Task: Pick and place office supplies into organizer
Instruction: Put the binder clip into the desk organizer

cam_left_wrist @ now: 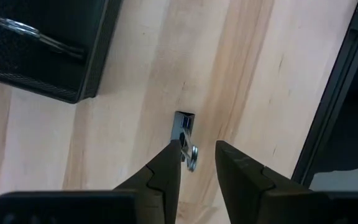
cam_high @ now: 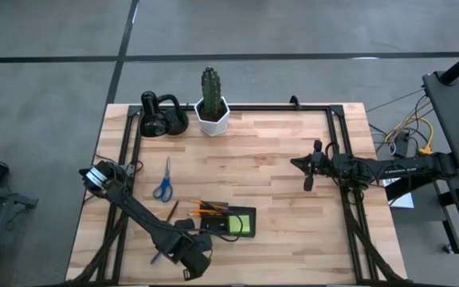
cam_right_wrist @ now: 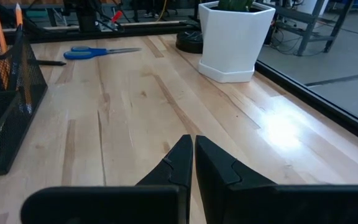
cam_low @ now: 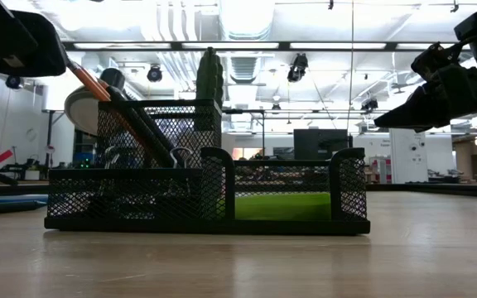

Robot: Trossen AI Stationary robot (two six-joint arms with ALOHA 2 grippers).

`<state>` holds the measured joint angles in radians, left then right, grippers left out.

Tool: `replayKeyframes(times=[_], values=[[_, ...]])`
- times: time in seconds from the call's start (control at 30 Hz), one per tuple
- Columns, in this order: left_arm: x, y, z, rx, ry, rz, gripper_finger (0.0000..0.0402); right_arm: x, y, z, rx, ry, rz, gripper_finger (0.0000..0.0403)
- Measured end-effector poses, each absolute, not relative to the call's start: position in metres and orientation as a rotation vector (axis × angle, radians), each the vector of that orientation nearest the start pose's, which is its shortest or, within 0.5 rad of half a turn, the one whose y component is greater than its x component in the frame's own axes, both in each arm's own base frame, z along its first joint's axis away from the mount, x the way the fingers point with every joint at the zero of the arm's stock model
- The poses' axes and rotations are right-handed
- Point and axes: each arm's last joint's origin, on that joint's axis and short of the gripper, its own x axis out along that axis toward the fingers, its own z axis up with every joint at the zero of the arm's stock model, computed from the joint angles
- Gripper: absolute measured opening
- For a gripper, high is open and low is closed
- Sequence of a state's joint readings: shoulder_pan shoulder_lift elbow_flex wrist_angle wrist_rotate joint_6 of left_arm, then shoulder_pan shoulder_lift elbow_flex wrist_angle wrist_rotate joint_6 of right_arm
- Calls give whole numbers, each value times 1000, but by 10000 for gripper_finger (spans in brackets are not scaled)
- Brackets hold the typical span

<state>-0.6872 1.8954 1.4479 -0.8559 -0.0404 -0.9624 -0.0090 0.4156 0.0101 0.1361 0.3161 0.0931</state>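
My left end effector hangs low over the near edge of the pale wooden plank surface, just in front of the black wire-mesh organizer tray. Its two dark fingers stand partly open, and beneath their tips lies a small dark binder clip with a silvery wire handle, resting on the wood; neither finger is touching the clip yet, so I have no hold of it. The organizer sits toward the near middle of the surface. Its taller compartment holds thin orange pencils and dark pens leaning at a slant, and its low open compartment holds a lime-green sticky-note pad. A pair of blue-handled scissors lies flat on the wood, apart from the organizer on my left side, and a dark pen lies on the wood between the scissors and the organizer. My right end effector waits well apart toward the right side of the surface, raised above the wood, its fingers pressed together and holding nothing. Along the far edge stand a white hexagonal pot with a green cactus and, just beside it, a black rounded desk gadget.
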Motion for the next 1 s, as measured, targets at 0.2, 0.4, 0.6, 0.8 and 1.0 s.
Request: replayKeyframes(times=[0.2,0.4,0.6,0.8,1.0], values=[[292,-238,209,-343,1342,82,84,119,-10,143,51,254,-335,8],[292,-238,207,-341,1346,85,84,119,-10,143,51,254,-335,8],[291,-237,204,-334,1354,91,84,119,-10,143,50,256,-335,8],[288,-235,197,-325,1367,102,84,119,-10,143,50,258,-336,8],[288,-235,195,-330,1367,99,84,119,-10,143,50,258,-336,8]])
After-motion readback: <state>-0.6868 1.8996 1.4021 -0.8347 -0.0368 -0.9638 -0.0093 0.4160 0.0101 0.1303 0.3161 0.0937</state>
